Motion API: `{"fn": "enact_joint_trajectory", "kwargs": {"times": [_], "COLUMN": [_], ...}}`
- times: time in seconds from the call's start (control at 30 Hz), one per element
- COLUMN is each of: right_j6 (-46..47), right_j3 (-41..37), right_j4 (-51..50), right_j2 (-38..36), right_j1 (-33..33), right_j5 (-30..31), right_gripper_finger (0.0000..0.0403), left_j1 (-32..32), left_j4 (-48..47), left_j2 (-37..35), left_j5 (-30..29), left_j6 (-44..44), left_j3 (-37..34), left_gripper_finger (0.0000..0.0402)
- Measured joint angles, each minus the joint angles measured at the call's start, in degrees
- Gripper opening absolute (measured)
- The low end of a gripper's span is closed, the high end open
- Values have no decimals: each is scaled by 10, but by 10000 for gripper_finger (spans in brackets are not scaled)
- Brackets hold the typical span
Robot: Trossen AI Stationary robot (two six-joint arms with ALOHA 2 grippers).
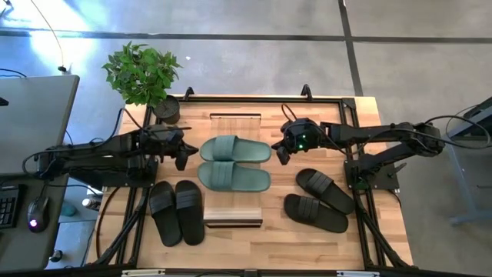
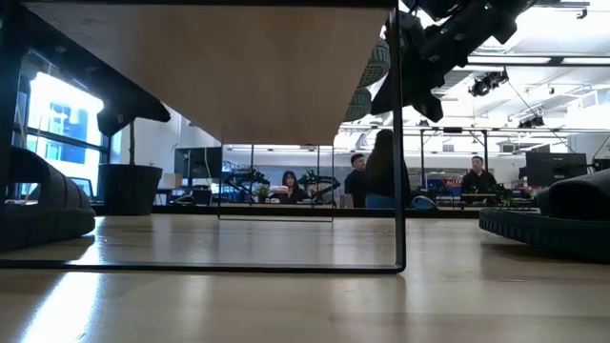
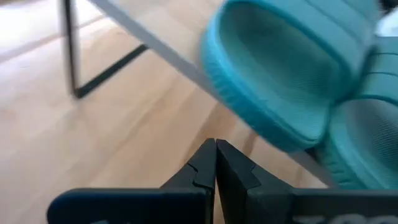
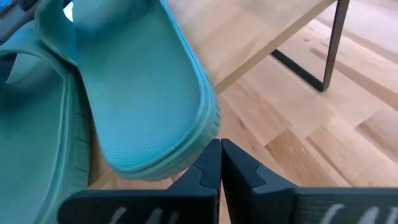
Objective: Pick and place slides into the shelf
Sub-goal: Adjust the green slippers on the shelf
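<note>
The shelf [image 1: 234, 216] stands mid-table, its long side running near to far. The two sage green slides [image 1: 234, 150] [image 1: 234, 177] lie side by side across its plank top, ends overhanging both long edges. One black pair [image 1: 177, 211] rests sole-down on the table left of the shelf. The other black pair [image 1: 319, 201] lies to the shelf's right. My left gripper [image 1: 183, 158] hovers shut, left of the green slides [image 3: 280, 81] and apart from them. My right gripper [image 1: 282, 152] is shut at the right end of the far green slide [image 4: 149, 106]. My right gripper has its shut fingertips [image 4: 214, 155] level with the overhanging right end [image 4: 202, 140] of the far green slide, coming from the table's right. I cannot tell whether they touch it. The slide lies flat on the shelf top.
A potted plant [image 1: 142, 73] stands at the table's far left corner, behind my left arm. The shelf's thin black frame legs [image 2: 400, 171] stand on the wooden tabletop [image 1: 307, 238]. People sit in the room beyond the table [image 2: 381, 176].
</note>
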Motion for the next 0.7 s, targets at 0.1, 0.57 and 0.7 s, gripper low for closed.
{"fn": "enact_joint_trajectory", "kwargs": {"times": [0.1,0.57,0.7], "right_j6": [-1,47,90], "right_j3": [0,0,0], "right_j4": [6,-86,-122], "right_j2": [0,-104,-157], "right_j1": [-8,22,93], "right_j5": [-8,82,84], "right_gripper_finger": [0,0,0], "left_j1": [0,0,0], "left_j4": [-16,-183,-214], "left_j2": [0,-16,-46], "left_j5": [-14,-5,62], "left_j6": [5,7,-5], "left_j3": [13,75,78], "left_gripper_finger": [0,0,0]}}
